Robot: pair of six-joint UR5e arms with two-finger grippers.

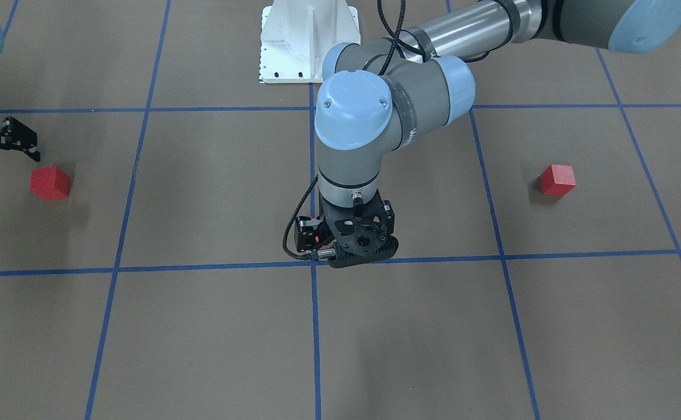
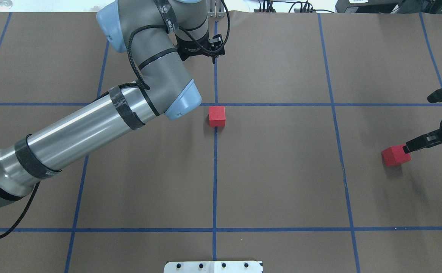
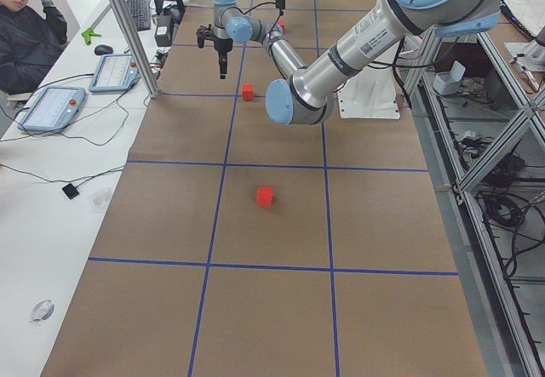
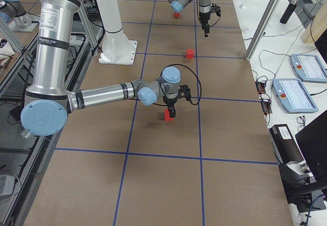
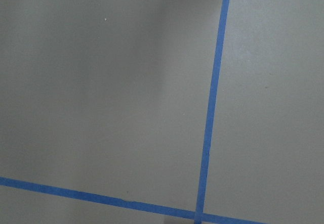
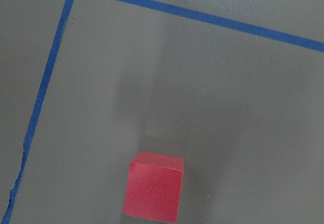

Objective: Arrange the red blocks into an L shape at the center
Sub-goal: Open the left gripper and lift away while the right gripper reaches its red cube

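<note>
My right gripper (image 1: 13,164) is spread wide, red block (image 1: 49,182) at its 4 o'clock, edges untouched; left gripper (image 1: 349,245) hangs near the center (image 2: 216,104), also wide open.

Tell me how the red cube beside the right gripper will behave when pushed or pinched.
The red cube sits flat on the brown surface, so it would probably slide rather than roll or tip. Crisp edges and flat faces suggest it is rigid and pinches squarely. Its matte finish looks unlikely to slip.

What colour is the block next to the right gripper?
The block is plain matte red, clearest in the right wrist-mounted view.
</note>
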